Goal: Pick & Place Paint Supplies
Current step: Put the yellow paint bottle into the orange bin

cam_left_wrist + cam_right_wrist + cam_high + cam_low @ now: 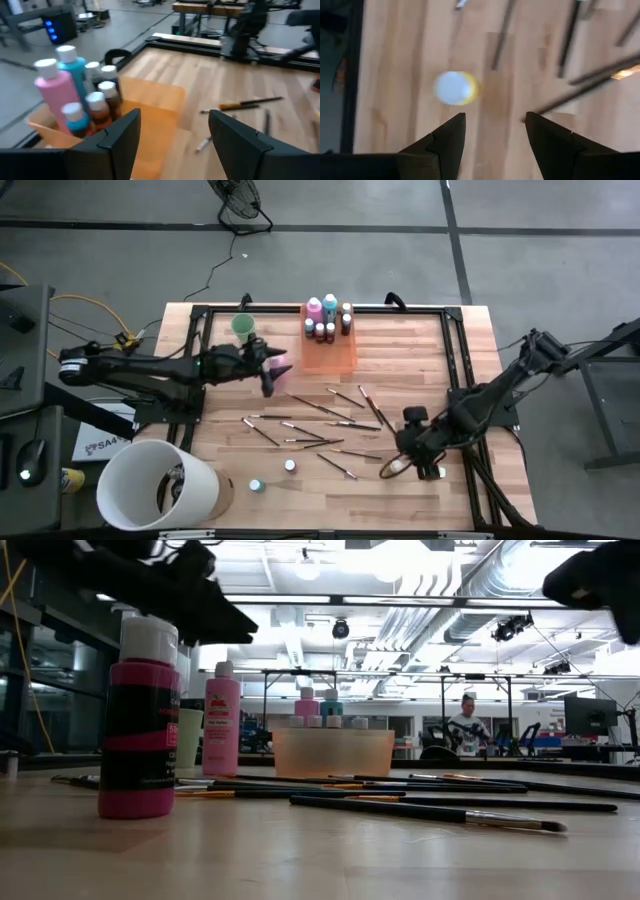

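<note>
High view. My left gripper [272,372] hovers over the table just at 9 o'clock of the orange tray [338,352], with a pink bottle [279,364] directly beside its fingers; I cannot tell from this view whether it touches them. The tray holds tall pink and teal bottles and small dark bottles [322,331] at its 12 o'clock end. The brushes [322,423] lie scattered at table centre. Two small capped bottles [290,466] stand near the 6 o'clock edge. My right gripper [415,461] hangs low toward 4 o'clock of the table.

Low view. A pink bottle with white cap [138,720] stands upright on the table in the foreground. A second pink bottle [221,719] stands behind it.

Left wrist view. My left fingers [122,132] stand apart and empty, aimed at the tray's near wall.

Right wrist view. My right fingers [451,135] stand apart and empty. A yellow bottle with pale cap [454,87] sits ahead of them, offset from the gap. A brush handle [585,86] crosses near one finger.

Hazards. Left: the pink bottle beside my fingers stands tall, so a sideways move risks toppling it. Right: the bottle is off-centre, so closing without realignment risks pushing it away or pinching the brush handle.
</note>
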